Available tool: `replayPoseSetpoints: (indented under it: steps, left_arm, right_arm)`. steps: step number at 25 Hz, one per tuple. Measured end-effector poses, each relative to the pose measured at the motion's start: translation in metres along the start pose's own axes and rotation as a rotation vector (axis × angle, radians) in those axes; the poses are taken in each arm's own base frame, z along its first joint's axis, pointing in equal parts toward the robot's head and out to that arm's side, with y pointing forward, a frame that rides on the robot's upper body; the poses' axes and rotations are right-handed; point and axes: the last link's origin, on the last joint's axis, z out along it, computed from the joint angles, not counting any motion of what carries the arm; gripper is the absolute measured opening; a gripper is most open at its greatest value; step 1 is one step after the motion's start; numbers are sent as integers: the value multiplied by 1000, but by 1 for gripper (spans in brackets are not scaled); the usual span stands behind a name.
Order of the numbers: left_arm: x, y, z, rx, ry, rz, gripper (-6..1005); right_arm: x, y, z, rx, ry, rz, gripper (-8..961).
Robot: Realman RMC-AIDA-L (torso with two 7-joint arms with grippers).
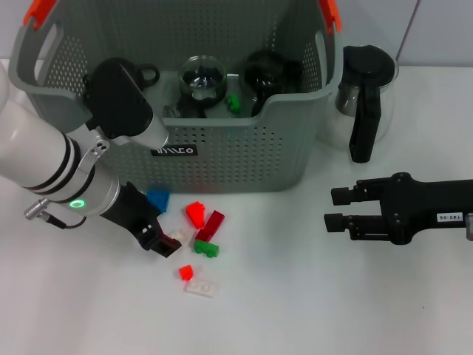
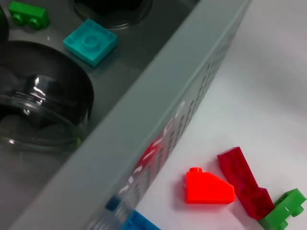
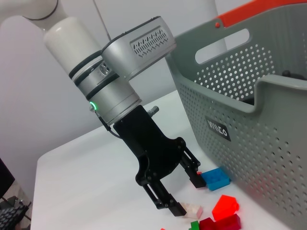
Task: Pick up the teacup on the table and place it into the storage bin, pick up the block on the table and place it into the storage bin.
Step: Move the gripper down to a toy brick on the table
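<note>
The left gripper hangs low just in front of the storage bin, fingers spread. The right gripper hovers above the table to the right of the bin, fingers parted.

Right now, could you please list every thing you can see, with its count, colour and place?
storage bin: one, grey with orange handle clips, at the back of the table.
glass cups in the bin: at least two, clear and dark, on the bin floor.
blocks in the bin: one green, one teal.
glass pot: one, clear with black handle, on the table to the right of the bin.
loose blocks on the table before the bin: blue, two bright red, dark red, green, two white.
table: one, white.
left gripper: black, open, low over the blocks, one finger next to the white one beside the green block.
right gripper: black, open, over the table to the right.
</note>
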Motion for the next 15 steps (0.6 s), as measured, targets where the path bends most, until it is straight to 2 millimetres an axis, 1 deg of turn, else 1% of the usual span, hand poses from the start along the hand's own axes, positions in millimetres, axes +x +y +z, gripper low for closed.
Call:
replayPoseSetpoints:
  steps: [5,11,15]
  left_arm:
    - [0,4,2,-13,-10,7,709]
    - [-2,6,3,-18,-15,-2,560]
    - [-3,6,4,-19,-14,-6,523]
  right_arm:
    - [-1,0,0,-1,0,-2,582]
    - [-1,0,0,-1,0,-3,582]
    - [-2,0,1,-2,0,-4,582]
